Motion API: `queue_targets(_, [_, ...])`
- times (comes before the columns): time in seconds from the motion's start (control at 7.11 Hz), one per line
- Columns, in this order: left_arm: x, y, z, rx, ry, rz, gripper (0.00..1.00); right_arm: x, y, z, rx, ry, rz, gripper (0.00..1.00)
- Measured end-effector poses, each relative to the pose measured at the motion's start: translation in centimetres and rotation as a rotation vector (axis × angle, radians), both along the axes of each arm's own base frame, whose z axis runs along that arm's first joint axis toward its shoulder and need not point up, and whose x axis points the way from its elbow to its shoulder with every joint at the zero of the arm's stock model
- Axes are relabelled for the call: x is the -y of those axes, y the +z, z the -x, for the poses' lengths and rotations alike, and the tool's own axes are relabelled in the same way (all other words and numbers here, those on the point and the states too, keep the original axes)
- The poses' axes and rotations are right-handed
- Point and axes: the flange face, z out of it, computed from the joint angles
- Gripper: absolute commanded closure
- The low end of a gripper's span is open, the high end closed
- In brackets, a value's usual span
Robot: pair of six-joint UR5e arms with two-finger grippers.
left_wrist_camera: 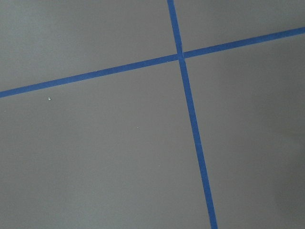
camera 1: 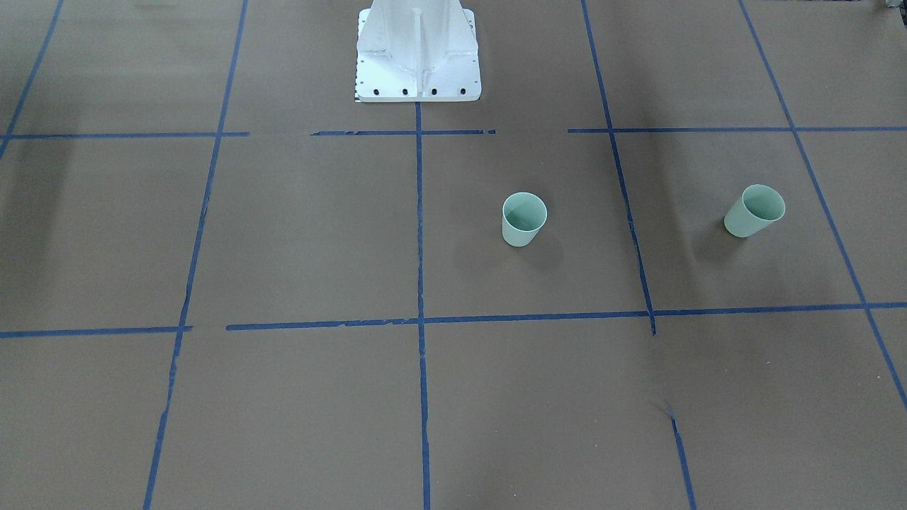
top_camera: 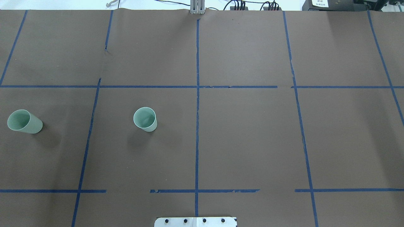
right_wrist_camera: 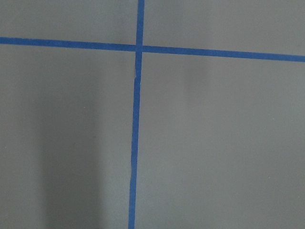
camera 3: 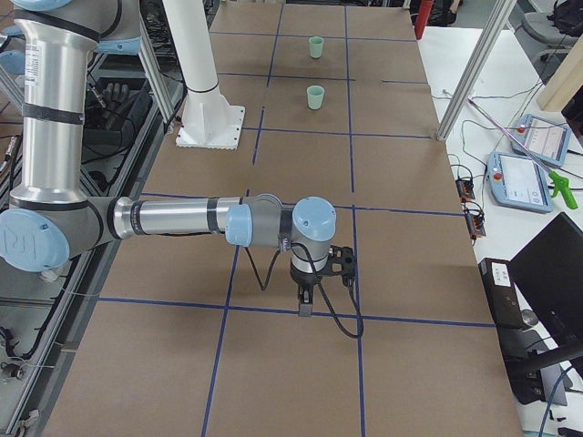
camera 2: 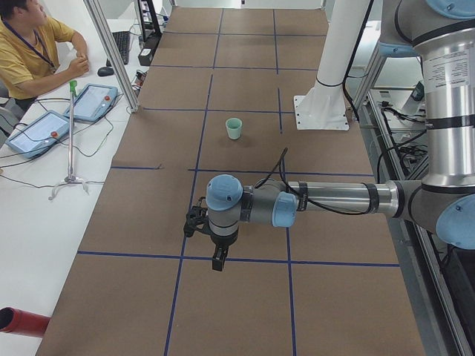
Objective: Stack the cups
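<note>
Brown table bears two cups apart; left pincer, right pincer: empty, cannot tell if open or closed.

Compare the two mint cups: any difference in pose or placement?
Placement: the inner cup stands in a central grid cell; the outer cup stands one cell farther toward the robot's left, with a blue tape line between them.
Look: overhead, the outer cup shows more side wall than the inner cup. That is camera angle, since the right-side view shows both upright.
Shared: colour, tapered shape, mouth up, empty, unheld.
</note>
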Motion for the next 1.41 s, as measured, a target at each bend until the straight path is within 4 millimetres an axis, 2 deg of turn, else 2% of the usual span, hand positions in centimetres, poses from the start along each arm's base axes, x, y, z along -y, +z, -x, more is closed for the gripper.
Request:
queue_targets(0.56, [0.0, 0.7, -0.2, -0.013, 0.005, 0.005, 0.0, 0.0, 0.0, 0.0, 0.0, 0.0, 0.0, 0.0])
queue_targets(0.7, [0.3, -0.1, -0.8, -0.066, 0.007, -0.016, 0.0, 0.0, 0.0, 0.0, 0.0, 0.0, 0.0, 0.0])
queue_targets(0.84, [0.6, -1.2, -2.2, -0.141, 0.001, -0.011, 0.0, 0.0, 0.0, 0.0, 0.0, 0.0, 0.0, 0.0])
queue_targets(1.27, [1.5, -4.3, -11.8, -0.192, -0.067, 0.065, 0.0, 0.0, 0.0, 0.0, 0.0, 0.0, -0.001, 0.0])
queue_targets(1.41, [1.4, -4.7, -14.1, -0.187, -0.106, 0.069, 0.0, 0.0, 0.0, 0.0, 0.0, 0.0, -0.001, 0.0])
